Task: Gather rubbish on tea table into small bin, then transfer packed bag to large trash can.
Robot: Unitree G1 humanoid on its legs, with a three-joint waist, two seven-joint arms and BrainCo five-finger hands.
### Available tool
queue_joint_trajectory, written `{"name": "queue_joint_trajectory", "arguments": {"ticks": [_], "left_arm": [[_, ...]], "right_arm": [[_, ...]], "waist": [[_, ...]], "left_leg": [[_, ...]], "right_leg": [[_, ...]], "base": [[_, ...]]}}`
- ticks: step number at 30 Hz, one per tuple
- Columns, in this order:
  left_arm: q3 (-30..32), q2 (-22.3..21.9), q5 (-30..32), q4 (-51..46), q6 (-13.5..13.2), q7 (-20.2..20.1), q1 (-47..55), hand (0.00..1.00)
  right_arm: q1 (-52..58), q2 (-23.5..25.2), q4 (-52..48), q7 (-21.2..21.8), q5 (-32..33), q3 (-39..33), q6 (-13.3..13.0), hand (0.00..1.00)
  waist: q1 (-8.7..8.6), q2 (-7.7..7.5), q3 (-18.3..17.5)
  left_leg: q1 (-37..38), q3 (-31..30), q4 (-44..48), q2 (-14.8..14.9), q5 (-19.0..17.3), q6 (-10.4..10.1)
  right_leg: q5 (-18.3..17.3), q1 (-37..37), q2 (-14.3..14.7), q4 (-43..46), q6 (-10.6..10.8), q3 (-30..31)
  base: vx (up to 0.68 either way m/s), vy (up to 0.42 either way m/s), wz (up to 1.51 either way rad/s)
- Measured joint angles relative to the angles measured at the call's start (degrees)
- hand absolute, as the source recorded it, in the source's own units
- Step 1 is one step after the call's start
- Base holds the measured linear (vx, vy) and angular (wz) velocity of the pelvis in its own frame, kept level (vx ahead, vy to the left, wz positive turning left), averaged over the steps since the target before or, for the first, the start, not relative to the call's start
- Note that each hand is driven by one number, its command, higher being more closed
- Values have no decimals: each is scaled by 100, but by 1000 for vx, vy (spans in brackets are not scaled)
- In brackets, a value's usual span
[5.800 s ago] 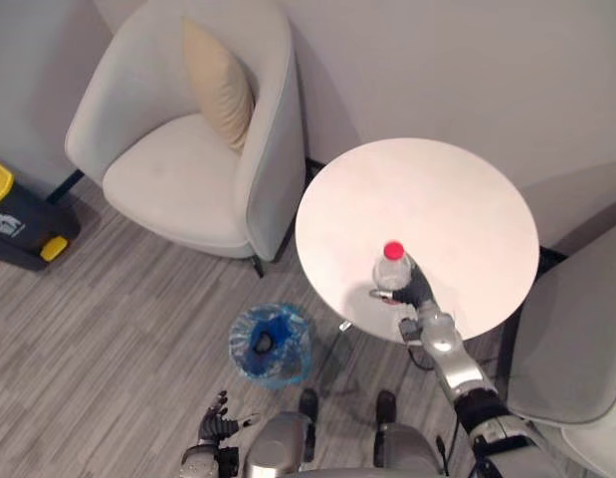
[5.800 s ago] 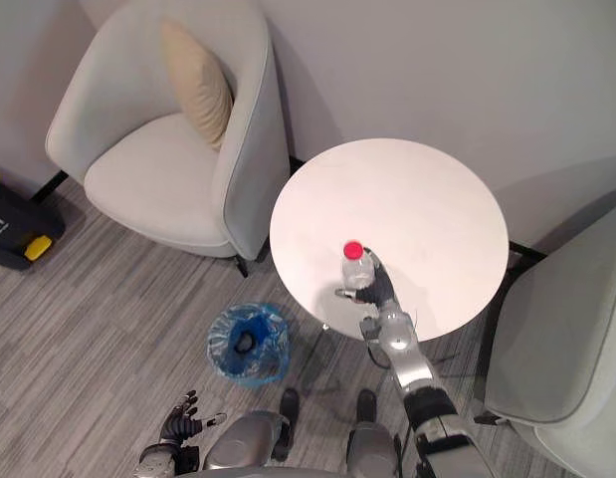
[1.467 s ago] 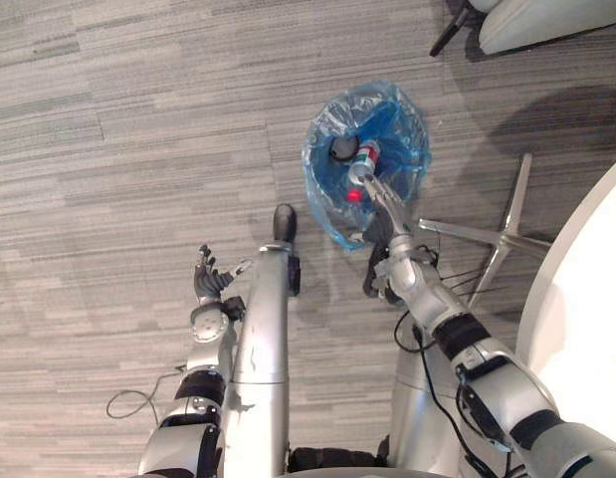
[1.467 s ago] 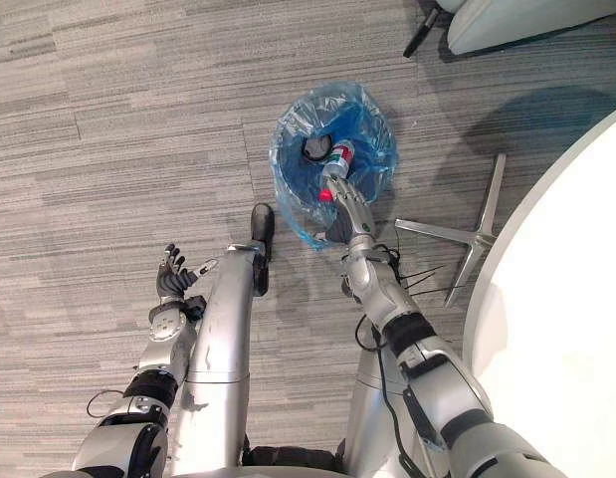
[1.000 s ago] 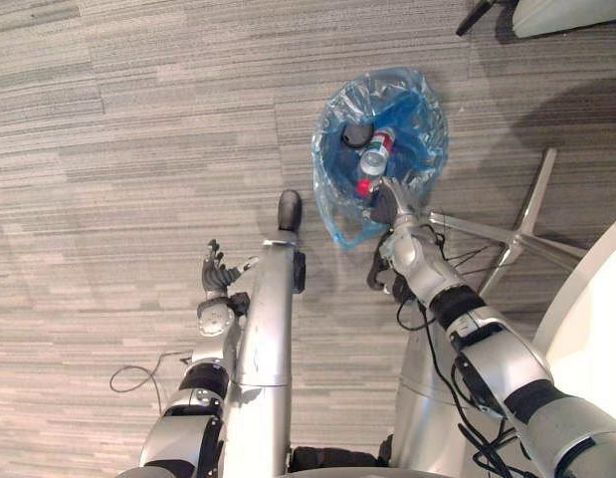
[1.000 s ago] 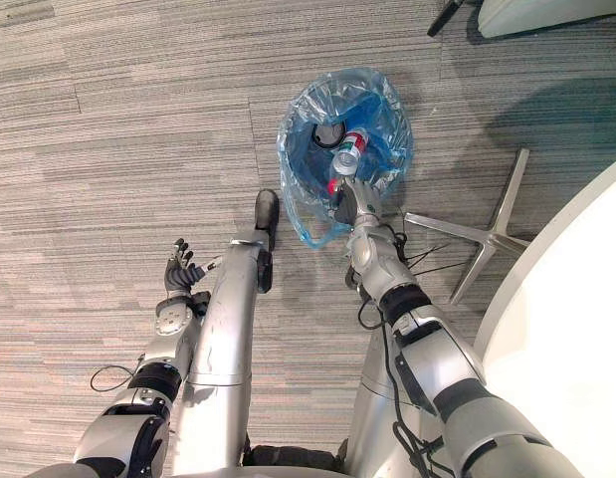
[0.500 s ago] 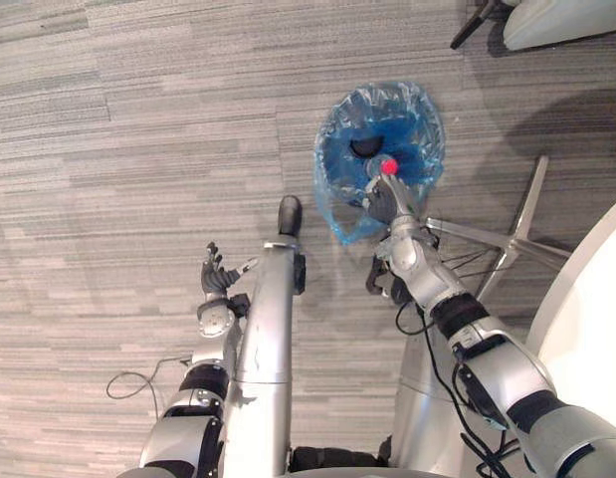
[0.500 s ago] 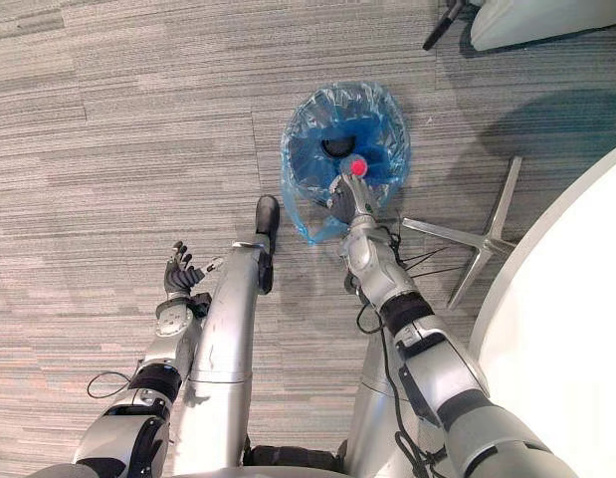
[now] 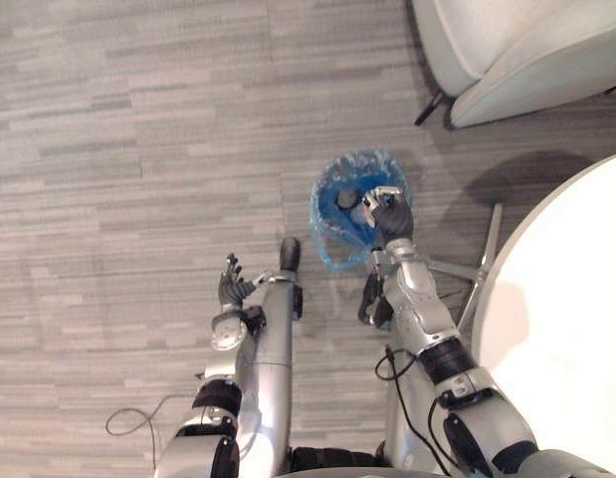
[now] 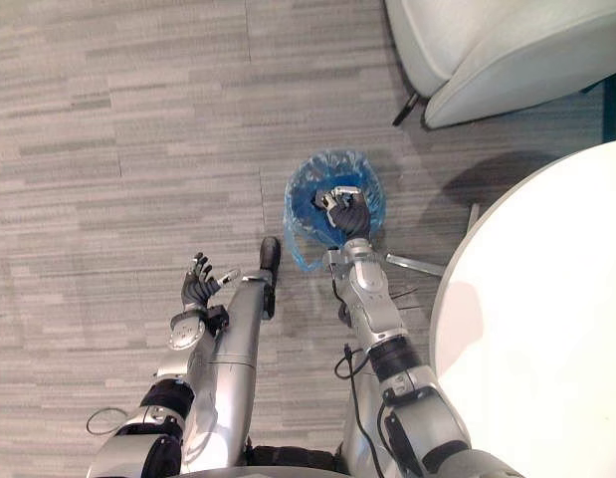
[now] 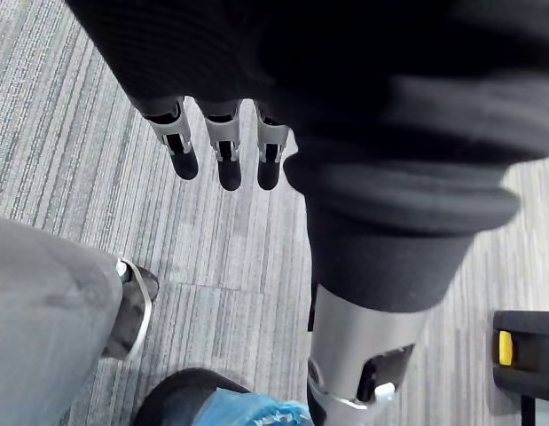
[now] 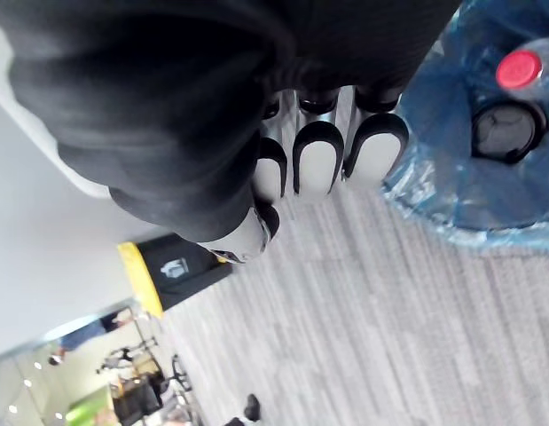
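Top-down look at the scene, biggest stuff first. Grey plank floor (image 9: 108, 149) everywhere. The round white tea table (image 9: 566, 329) takes up the robot's right side, and the part of its top in the shot is bare. A pale armchair (image 9: 516, 50) sits at the far right, well apart from the hands. The right wrist view catches the large trash can (image 12: 172, 271), black with a yellow lid, standing off across the floor by a wall.

The small bin (image 10: 298, 214) stands on the floor just beside the table's edge, lined with a blue bag (image 9: 327, 244) that spills loosely over its rim.

The right hand (image 9: 389, 215) hangs directly over the bin's mouth. Its fingers (image 12: 317, 164) are curled in toward the palm with nothing between them (looks like a loose empty fist to me). The left hand (image 9: 231, 291) is low on the robot's left side, over bare floor and clear of the bin, with its fingers (image 11: 228, 169) straight and relaxed and nothing in it.

As for the rubbish: the bottle (image 12: 522, 67) with the red cap is lying down in the blue bag inside the small bin, right next to a dark round thing (image 12: 503, 130) at the bottom. I can't tell what that one is.
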Motion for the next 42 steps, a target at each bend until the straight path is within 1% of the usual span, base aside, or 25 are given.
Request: {"name": "queue_joint_trajectory", "arguments": {"ticks": [2, 3, 5, 6, 7, 9, 10, 12, 13, 15, 17, 19, 20, 24, 27, 28, 30, 31, 32, 33, 34, 37, 40, 42], "left_arm": [[-71, 58, 2, 6, 0, -59, 116, 0], [-103, 89, 6, 19, -1, -96, 212, 0], [-121, 104, 22, 61, -1, -98, 250, 0], [-132, 104, 38, 71, -4, -96, 249, 0], [-134, 106, 85, 102, -7, -96, 247, 0], [-146, 121, 178, 213, -18, -90, 245, 0], [-176, 127, 239, 338, -18, -84, 248, 0], [-219, 136, 343, 446, -24, -71, 261, 0], [-237, 144, 371, 468, -27, -69, 261, 0], [-240, 145, 449, 483, -43, -55, 274, 0], [-241, 143, 466, 525, -77, -50, 267, 0], [-236, 120, 466, 538, -133, 37, 251, 0], [-232, 121, 465, 544, -134, 52, 239, 0], [-205, 78, 462, 581, -159, 149, -44, 0], [-113, -58, 450, 589, -170, 160, -264, 0], [-100, -118, 442, 589, -185, 164, -346, 0], [-87, -161, 427, 578, -274, 170, -461, 0], [-47, -174, 389, 578, -305, 178, -577, 0], [-28, -182, 378, 586, -342, 183, -717, 0], [-28, -185, 358, 586, -346, 183, -767, 0], [-28, -169, 336, 583, -391, 185, -860, 0], [42, -93, 313, 676, -404, 220, -983, 0], [52, -64, 151, 663, -515, 283, -1117, 0], [32, -21, 116, 668, -519, 284, -1257, 0]], "right_arm": [[103, -5, -62, 1, -179, 58, 0, 0], [141, -7, -69, -13, -572, 121, 4, 0], [142, -11, -99, -86, -1392, 183, 61, 0], [134, -14, -98, -183, -1967, 209, 117, 0], [137, -17, -89, -271, -2460, 223, 167, 0], [133, -26, -33, -413, -3178, 230, 232, 0], [114, -33, 101, -511, -3645, 293, 300, 0], [56, -69, 372, -668, -4307, 362, 427, 0], [52, -70, 425, -699, -4450, 376, 463, 0], [2, -76, 674, -843, -5045, 436, 593, 0], [-67, -88, 830, -912, -5251, 441, 621, 0], [-254, -170, 991, -1040, -5663, 454, 704, 0], [-328, -190, 1063, -1050, -5745, 465, 728, 0], [-939, -324, 1672, -1211, -6308, 677, 883, 0], [-1196, -386, 1953, -1277, -6477, 683, 1000, 0], [-1321, -420, 2127, -1281, -6550, 703, 1030, 0], [-1499, -524, 2394, -1300, -6620, 808, 1074, 0], [-1587, -592, 2546, -1311, -6722, 826, 1098, 0], [-1660, -672, 2682, -1320, -6765, 829, 1127, 0], [-1692, -709, 2750, -1329, -6766, 832, 1150, 0], [-1767, -750, 2917, -1353, -6765, 832, 1234, 0], [-1853, -852, 3162, -1390, -6766, 826, 1306, 0], [-1964, -960, 3397, -1392, -6764, 820, 1350, 0], [-2020, -1025, 3539, -1403, -6764, 806, 1423, 0]], "waist": [[-33, -33, -123], [-82, -65, -238], [-93, -86, -258], [-90, -86, -280], [-91, -83, -341], [-91, -73, -404], [-94, -77, -444], [-91, -74, -458], [-90, -74, -458], [-96, -73, -458], [-93, -49, -483], [-93, -8, -523], [-92, -7, -523], [-81, 12, -515], [-77, 66, -484], [-75, 117, -456], [-54, 174, -424], [-12, 196, -414], [44, 242, -388], [64, 269, -373], [75, 322, -344], [63, 372, -315], [109, 386, -305], [136, 407, -293]], "left_leg": [[152, 8, -102, 1, 26, 35], [242, 27, -161, 0, 28, 37], [445, 51, -205, 0, 28, 41], [527, 91, -222, 1, 26, 41], [530, 102, -249, 1, 26, 41], [550, 149, -266, 5, 26, 41], [564, 159, -277, 12, 25, 41], [573, 168, -285, 37, 21, 35], [566, 169, -288, 49, 10, 19], [516, 169, -289, 83, 1, 5], [450, 168, -286, 92, 1, 5], [240, 155, -239, 102, 2, 6], [182, 157, -192, 104, 1, 6], [-536, 132, 423, 181, -107, 79], [-870, 119, 684, 181, -175, 112], [-1040, 111, 857, 177, -262, 94], [-1342, 104, 1114, 170, -346, 123], [-1571, 108, 1231, 163, -348, 126], [-1819, 98, 1362, 159, -348, 127], [-1940, 84, 1437, 158, -347, 127], [-2164, 56, 1579, 145, -347, 128], [-2648, 14, 1932, 59, -349, 131], [-3034, -5, 2167, 47, -351, 131], [-3236, -3, 2251, 31, -346, 126]], "right_leg": [[41, 185, 10, -192, 34, -23], [59, 292, 10, -288, 56, -24], [71, 506, 7, -385, 73, 4], [70, 583, -2, -408, 74, 12], [71, 581, -3, -423, 75, 14], [74, 584, -3, -429, 78, 25], [75, 583, 2, -430, 78, 38], [84, 578, 23, -438, 67, 54], [93, 571, 36, -446, 62, 56], [121, 527, 71, -467, 42, 53], [126, 471, 79, -461, 37, 44], [145, 259, 81, -428, 29, 44], [150, 204, 81, -404, 36, 53], [128, -428, 133, -5, 13, 103], [85, -750, 123, 262, 14, 141], [18, -909, 100, 446, 22, 157], [-38, -1224, 79, 717, 10, 198], [-86, -1479, 73, 886, -19, 231], [-147, -1739, 64, 1055, 14, 248], [-165, -1863, 60, 1150, 7, 249], [-200, -2086, 49, 1329, -5, 251], [-309, -2602, -44, 1823, 27, 295], [-375, -3012, -80, 2126, -46, 312], [-391, -3237, -122, 2283, -68, 314]], "base": [[126, 22, -1], [150, 29, -4], [98, 18, -8], [40, 13, -4], [29, 9, -4], [-1, 1, -2], [-13, -3, -6], [-24, -9, -7], [-28, -9, -7], [-27, -9, -5], [0, 0, 0], [0, 0, 0], [0, 0, 0], [-4, 2, -7], [-54, 4, -2], [-95, -4, 2], [-108, -17, 0], [-116, -43, 1], [-123, -50, 4], [-120, -59, 11], [-107, -55, 14], [-85, -44, 16], [-77, -25, 9], [-73, -8, 10]]}}
